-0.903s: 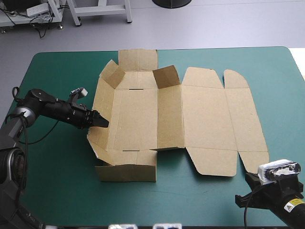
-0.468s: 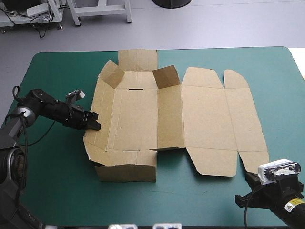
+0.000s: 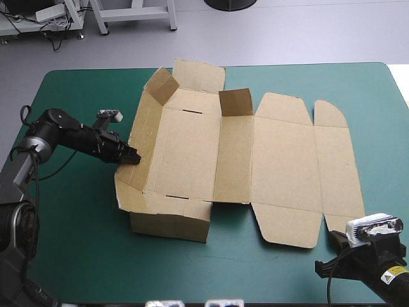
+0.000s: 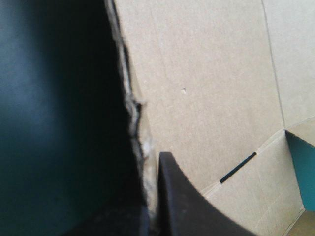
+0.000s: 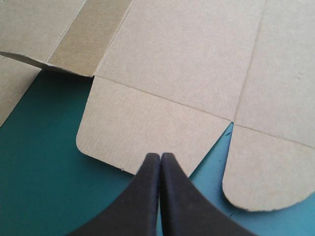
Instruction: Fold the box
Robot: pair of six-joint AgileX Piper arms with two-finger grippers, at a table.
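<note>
Brown board, so the box [image 3: 268, 153], lies across the middle of the teal-green cover [image 3: 70, 224]. Its right half is mostly flat, while the left end is half built. The near end flap slopes down toward the table, and a corner flap [image 3: 163, 83] and an inner flap [image 3: 236, 102] on the far side are tipped up. The left gripper [image 3: 131, 157] has its black fingers pinched almost together on the edge of the left wall [image 3: 135, 137]. One finger is inside and one outside, and the ragged board edge runs between them in the wrist view. Makes sense imo, since that grip lets it swing the wall up off the table; the wall sits tilted, not upright yet. A narrow slot [image 4: 237, 167] shows in the board just ahead of the fingers, and my guess is a tab gets tucked in there later. The right gripper [image 5: 160, 156] is pressed fully together into a point and holds nothing. It hangs low near the box's near right corner, pointed at a square flap [image 5: 142, 123] with a rounded flap [image 5: 263, 167] beside it. It's probably parked there to be out of the way but close enough to pin the flat side if the sheet slides.
</note>
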